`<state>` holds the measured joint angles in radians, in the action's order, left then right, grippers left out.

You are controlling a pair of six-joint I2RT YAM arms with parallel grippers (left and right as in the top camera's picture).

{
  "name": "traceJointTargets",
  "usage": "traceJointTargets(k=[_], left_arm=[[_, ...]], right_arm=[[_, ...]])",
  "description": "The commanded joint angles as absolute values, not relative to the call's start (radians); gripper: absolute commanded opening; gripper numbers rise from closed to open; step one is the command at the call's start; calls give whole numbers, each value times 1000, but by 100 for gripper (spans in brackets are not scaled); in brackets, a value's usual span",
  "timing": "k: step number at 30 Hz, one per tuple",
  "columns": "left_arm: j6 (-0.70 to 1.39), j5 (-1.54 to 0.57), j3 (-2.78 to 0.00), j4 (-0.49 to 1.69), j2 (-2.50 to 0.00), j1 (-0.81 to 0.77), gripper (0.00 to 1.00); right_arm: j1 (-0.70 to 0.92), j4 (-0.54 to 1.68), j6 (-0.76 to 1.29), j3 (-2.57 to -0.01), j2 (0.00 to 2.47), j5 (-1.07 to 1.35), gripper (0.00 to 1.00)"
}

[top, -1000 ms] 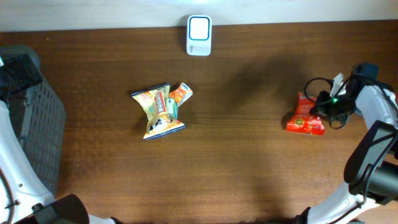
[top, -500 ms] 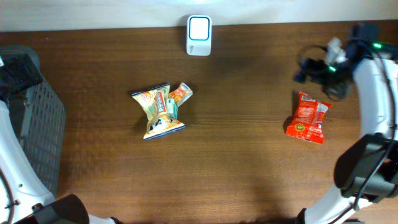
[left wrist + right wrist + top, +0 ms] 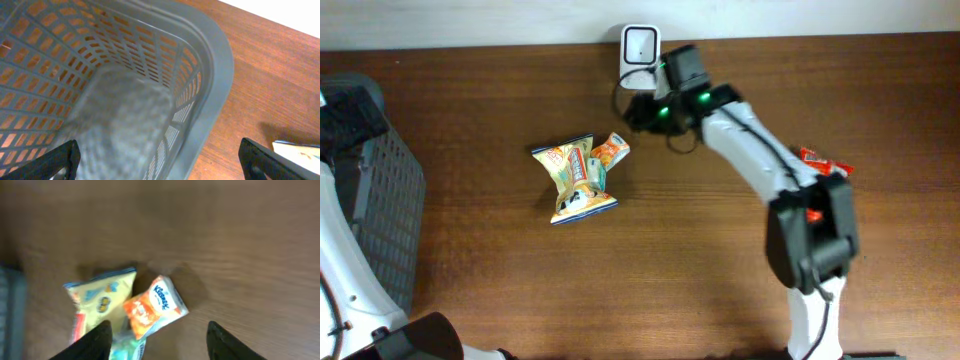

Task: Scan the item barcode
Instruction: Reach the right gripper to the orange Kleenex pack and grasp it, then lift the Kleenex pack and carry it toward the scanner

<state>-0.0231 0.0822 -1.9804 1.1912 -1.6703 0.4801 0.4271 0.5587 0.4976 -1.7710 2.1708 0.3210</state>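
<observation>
Matt wood-grain table (image 3: 470, 280); grey plastic lattice basket (image 3: 220, 65); glossy film packets (image 3: 575, 180).

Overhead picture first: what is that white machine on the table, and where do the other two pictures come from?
Two robot arms work at a wooden table. The overhead picture looks straight down; the other two come from a camera on each wrist. The right arm stretches across near a white scanner; its camera sees a yellow snack packet and an orange Kleenex pack. A red packet lies partly hidden by that arm. The left camera looks into a grey basket. Both pairs of jaws are open, holding nothing.
</observation>
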Motion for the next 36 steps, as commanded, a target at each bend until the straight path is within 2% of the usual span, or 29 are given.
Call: traceJointTargets(k=[1,4,11,16,21,28,36], left_arm=[[-38,83,-1980,1192,-1667,483,99],[-38,83,-1980,1192,-1667,483,99],[-38,83,-1980,1192,-1667,483,99],[-38,83,-1980,1192,-1667,483,99],[-38,83,-1980,1192,-1667,483,99],[-38,83,-1980,1192,-1667,483,99],[-38,83,-1980,1192,-1667,483,99]], right_arm=[[495,539,623,-1777,2262,251,57],[516,517,659,-1777,2298,211,56],[519,489,710,-1777,2354,196,45],[519,499,739,-1777,2393,202,30],[509,584,717,-1778,2376,203,5],[401,727,386,-1789,2234,411,4],[165,992,-57,-1789,2080,885,4]])
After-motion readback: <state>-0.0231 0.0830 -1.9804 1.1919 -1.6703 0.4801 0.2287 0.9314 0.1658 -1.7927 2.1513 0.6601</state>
